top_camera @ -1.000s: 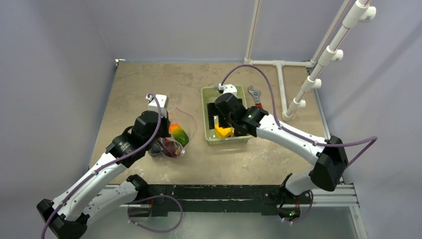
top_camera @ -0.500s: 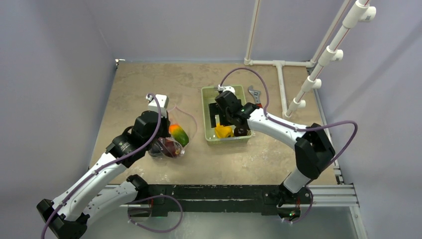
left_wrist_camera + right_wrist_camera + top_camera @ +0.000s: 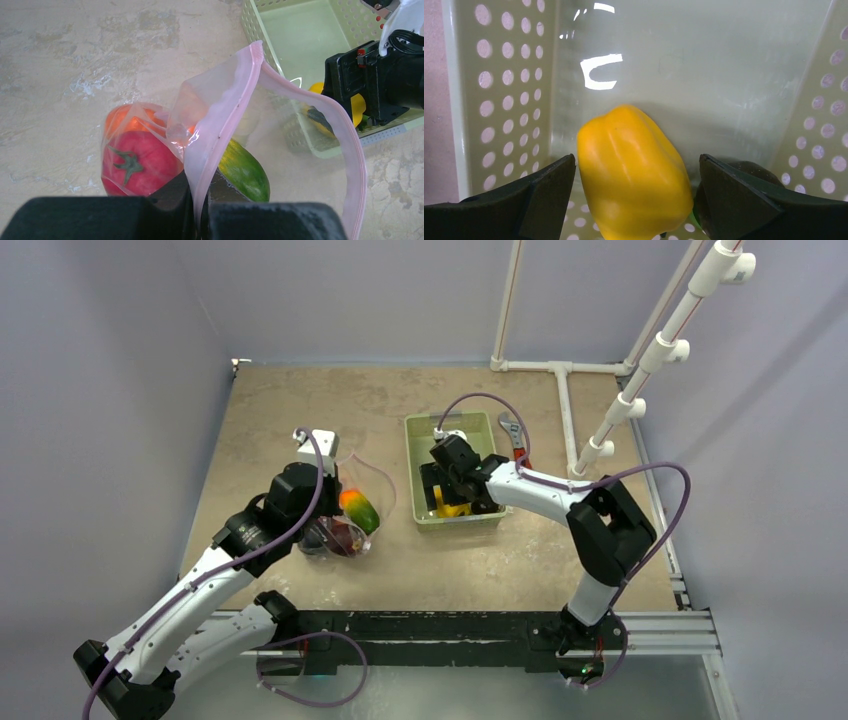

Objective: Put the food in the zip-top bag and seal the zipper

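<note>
Our right gripper gapes wide around the yellow pepper in the basket, gripping nothing; our left gripper pinches the zipper to prop the zip-top bag open.

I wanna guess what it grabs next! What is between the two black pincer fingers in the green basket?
The yellow pepper sits between the right pincer's open fingers, inside the green basket; the right wrist view shows it.
</note>
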Controlling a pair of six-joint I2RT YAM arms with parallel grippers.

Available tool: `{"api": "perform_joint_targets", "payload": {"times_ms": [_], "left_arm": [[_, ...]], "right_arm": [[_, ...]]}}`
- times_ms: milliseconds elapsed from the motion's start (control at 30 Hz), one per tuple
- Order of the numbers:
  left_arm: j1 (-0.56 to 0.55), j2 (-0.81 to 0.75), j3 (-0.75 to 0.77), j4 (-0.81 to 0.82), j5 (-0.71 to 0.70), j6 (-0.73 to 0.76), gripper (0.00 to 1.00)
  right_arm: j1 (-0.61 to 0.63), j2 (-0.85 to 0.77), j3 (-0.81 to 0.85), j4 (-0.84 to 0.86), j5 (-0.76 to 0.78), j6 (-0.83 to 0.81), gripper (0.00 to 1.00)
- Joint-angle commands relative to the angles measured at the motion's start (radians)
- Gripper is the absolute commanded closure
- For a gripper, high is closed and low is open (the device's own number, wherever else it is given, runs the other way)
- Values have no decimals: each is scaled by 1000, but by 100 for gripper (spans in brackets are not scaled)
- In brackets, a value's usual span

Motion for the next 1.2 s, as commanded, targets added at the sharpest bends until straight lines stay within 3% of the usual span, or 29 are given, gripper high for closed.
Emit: {"api": "perform_joint_targets", "payload": {"times_ms": [0,167,367,567,733,1167], "left_arm": [[3,-12,-3,23,-9,4,100],[4,-10,-3,23,-7,6,100],[4,-10,-3,24,-7,5,100],[3,-7,-2,24,-9,4,100],[3,-7,-2,24,-10,4,100],[3,-16,-4,22,-13,0,100]], "right_arm": [[-5,-1,0,36,0,-15,7],[-5,7,9,30,1,-13,21],[-5,-16,32,12,11,-10,52],[-4,-57,84,-22,31,3,70],[-5,-107,143,-65,49,23,79],[-3,-260,283,-59,-15,14,83]]}}
